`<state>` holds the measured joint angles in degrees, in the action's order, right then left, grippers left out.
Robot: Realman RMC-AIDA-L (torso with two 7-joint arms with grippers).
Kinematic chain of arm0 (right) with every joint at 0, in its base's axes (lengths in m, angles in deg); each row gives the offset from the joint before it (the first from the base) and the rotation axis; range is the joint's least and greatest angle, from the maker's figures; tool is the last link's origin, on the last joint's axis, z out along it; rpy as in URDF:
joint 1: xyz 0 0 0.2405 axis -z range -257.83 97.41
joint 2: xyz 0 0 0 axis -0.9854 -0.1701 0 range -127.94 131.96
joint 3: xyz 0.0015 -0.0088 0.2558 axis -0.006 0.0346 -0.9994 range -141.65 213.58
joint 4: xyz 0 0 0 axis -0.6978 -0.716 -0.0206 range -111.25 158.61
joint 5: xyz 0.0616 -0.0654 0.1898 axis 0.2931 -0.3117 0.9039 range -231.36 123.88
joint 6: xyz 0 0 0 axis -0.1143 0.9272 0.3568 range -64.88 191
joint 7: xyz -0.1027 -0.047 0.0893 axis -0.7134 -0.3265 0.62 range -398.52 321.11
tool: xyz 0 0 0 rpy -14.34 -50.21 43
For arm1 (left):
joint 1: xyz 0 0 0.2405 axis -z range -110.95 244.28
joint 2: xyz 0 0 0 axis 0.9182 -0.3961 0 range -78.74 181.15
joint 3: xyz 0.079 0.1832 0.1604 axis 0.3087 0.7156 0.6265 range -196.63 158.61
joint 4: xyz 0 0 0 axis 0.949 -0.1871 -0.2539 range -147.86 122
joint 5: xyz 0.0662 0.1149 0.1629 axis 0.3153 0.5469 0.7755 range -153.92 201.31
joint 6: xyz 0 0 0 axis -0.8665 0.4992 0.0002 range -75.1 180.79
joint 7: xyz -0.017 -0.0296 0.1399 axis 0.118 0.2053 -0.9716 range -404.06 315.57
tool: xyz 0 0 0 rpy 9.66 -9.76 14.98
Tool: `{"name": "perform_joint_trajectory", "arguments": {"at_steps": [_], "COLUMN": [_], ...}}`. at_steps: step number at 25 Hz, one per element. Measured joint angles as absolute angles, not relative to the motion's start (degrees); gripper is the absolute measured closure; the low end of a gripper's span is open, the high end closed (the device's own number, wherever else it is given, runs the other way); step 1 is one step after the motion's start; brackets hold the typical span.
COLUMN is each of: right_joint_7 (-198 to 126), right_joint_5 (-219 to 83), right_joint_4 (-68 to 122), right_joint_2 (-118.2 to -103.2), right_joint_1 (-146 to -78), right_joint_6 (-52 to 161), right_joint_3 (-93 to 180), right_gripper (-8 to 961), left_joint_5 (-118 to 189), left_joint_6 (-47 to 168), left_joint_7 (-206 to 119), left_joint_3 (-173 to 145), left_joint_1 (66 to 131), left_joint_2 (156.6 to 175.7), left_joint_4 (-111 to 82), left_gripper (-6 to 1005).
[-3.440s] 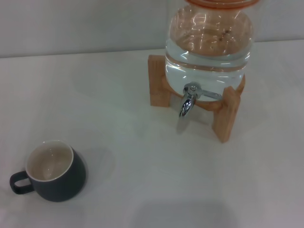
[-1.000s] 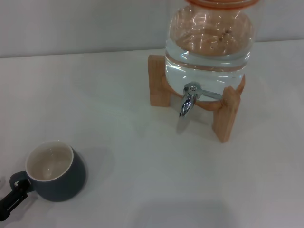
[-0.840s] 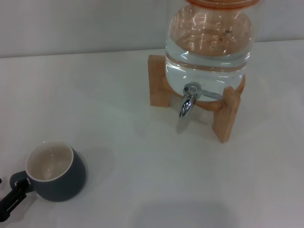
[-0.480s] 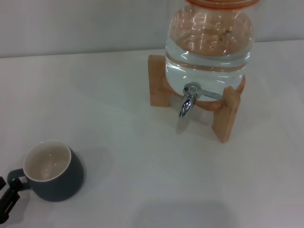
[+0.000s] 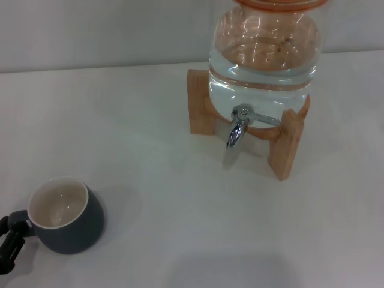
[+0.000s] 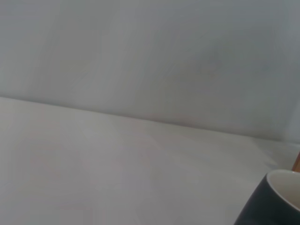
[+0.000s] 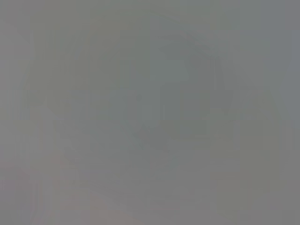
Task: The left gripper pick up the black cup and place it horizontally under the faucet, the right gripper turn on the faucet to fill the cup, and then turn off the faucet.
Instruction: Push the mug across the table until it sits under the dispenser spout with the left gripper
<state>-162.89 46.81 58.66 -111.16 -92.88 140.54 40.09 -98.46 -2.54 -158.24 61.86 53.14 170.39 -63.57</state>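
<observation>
Left gripper (image 5: 11, 239) at the handle of the black cup (image 5: 65, 215), at the table's near-left corner.

In the head view the black cup stands upright on the white table (image 5: 156, 180), cream inside showing, its loop handle pointing toward the left edge of the picture. The left gripper's black fingers reach in from that edge and sit around the handle, touching it; whether they actually clamp it cannot be told. The left wrist view shows only the cup's dark wall and pale rim (image 6: 274, 199) at one corner. The faucet (image 5: 238, 127), with its thin lever, sticks out of the glass water jar (image 5: 264, 54) on its wooden stand (image 5: 285, 144), well apart from the cup. The right gripper is not visible.
</observation>
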Motion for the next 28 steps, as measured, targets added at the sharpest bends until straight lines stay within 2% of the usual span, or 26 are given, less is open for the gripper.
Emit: {"name": "perform_joint_trajectory", "arguments": {"at_steps": [13, 18, 20, 28], "right_joint_7": [-163.1, -163.1, -163.1, -163.3], "right_joint_5": [46.7, 46.7, 46.7, 46.7], "right_joint_4": [58.7, 58.7, 58.7, 58.7], "right_joint_2": [-111.28, -111.29, -111.36, -111.71], "right_joint_1": [-93.2, -93.3, -93.3, -93.6], "right_joint_6": [140.1, 140.1, 140.1, 140.1], "right_joint_3": [40.1, 40.1, 40.1, 40.1], "right_gripper": [162, 162, 162, 162], "left_joint_5": [-96.2, -96.5, -96.7, -95.2], "left_joint_6": [-3.0, -3.2, -3.5, -5.4], "left_joint_7": [-159.0, -158.7, -158.7, -158.4], "left_joint_3": [61.9, 60.8, 60.3, 60.2], "left_joint_1": [53.9, 54.0, 54.2, 58.6], "left_joint_2": [170.3, 170.37, 170.37, 170.12], "left_joint_4": [-63.0, -63.3, -63.5, -63.6], "left_gripper": [706, 811, 811, 812]}}
